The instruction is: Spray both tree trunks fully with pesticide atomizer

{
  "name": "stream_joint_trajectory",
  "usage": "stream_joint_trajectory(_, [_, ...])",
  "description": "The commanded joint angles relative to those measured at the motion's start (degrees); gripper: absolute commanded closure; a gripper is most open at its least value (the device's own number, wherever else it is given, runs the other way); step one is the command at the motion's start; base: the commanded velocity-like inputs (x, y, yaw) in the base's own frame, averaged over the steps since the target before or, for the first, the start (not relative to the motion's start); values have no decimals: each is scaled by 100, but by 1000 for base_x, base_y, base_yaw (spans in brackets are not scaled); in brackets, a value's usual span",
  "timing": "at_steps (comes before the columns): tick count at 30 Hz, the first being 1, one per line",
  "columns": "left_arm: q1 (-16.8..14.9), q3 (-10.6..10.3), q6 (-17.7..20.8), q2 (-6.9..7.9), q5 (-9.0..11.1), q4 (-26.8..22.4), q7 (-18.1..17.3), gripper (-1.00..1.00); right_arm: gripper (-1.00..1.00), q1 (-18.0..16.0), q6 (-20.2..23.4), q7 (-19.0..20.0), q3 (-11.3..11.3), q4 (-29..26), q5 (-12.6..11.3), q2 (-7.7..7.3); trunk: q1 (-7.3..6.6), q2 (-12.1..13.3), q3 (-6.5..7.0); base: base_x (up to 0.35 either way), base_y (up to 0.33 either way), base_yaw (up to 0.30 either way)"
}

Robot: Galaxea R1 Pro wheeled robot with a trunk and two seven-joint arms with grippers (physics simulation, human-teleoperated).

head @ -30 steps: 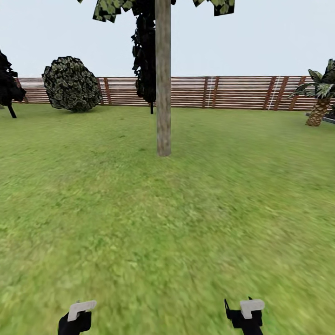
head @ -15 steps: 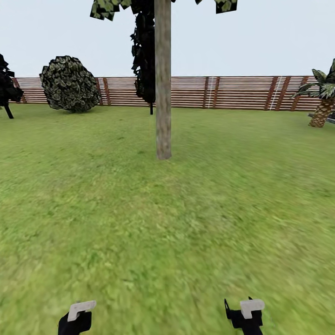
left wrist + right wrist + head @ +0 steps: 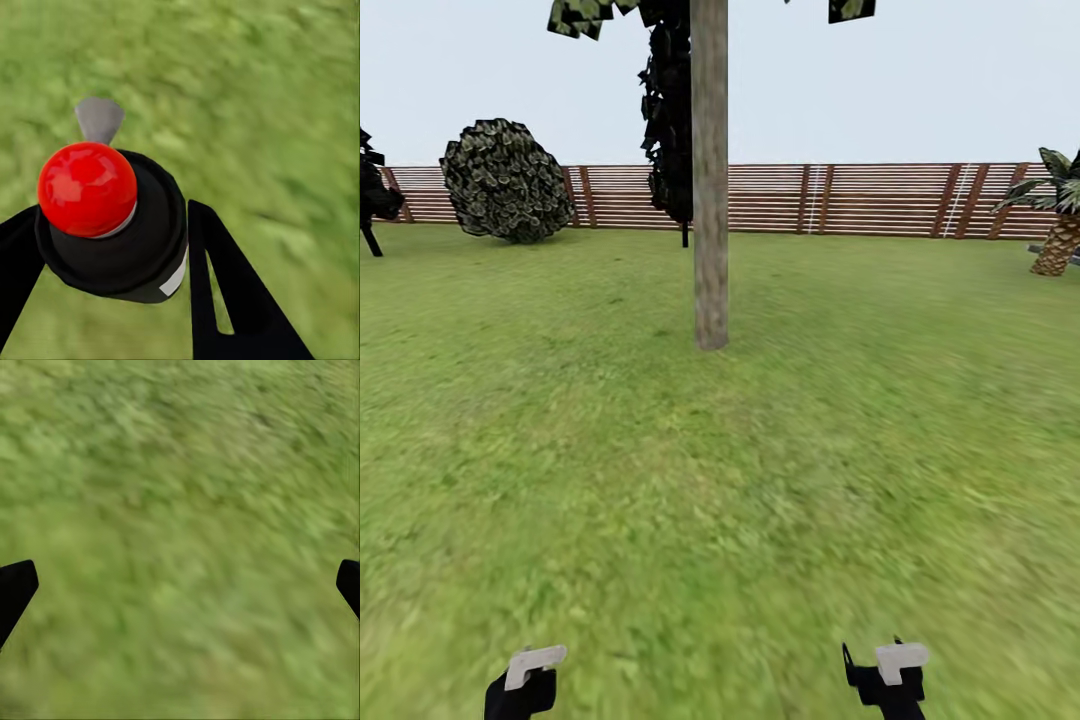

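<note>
While trunk stands well ahead:
Left claw (image 3: 112,247): clamped on atomizer (image 3: 112,217).
Right claw (image 3: 180,585): spread, empty.
Tree trunk (image 3: 710,200): close in first, nozzle aimed squarely.

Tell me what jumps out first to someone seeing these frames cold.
The pale tree trunk stands dead centre of the head view, rising out of the lawn ahead, with the slatted fence running behind it. In the left wrist view, a black atomizer with a bright red cap sits between the left gripper jaws. The right gripper hangs wide open over bare grass.
</note>
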Motion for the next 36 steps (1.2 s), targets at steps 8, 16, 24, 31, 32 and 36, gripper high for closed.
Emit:
stream_joint_trajectory(8, [-3, 4, -18, -3, 16, 4, -4, 100, -100, -3, -4, -64, 30, 4, 52, -1, 2, -2, -5, 340, 0, 0])
stream_joint_trajectory(16, [-4, 2, -18, -4, 16, 4, -4, 100, -100, -4, -5, -63, 30, 4, 52, -1, 2, -2, -5, 340, 0, 0])
stream_joint_trajectory(24, [-3, 3, -19, -2, 16, 4, -4, 100, -100, -4, -4, -63, 30, 4, 52, -1, 2, -2, -5, 340, 0, 0])
stream_joint_trajectory(31, [-3, 5, -19, -2, 16, 4, -4, 100, -100, -3, -5, -60, 30, 4, 52, -1, 2, -2, -5, 340, 0, 0])
stream_joint_trajectory(32, [-4, 3, -19, -4, 16, 4, -4, 100, -100, -3, -5, -58, 30, 4, 52, -1, 2, -2, -5, 340, 0, 0])
stream_joint_trajectory(36, [-4, 4, -22, -2, 16, 4, -4, 100, -100, -6, -4, -58, 30, 4, 52, -1, 2, -2, -5, 340, 0, 0])
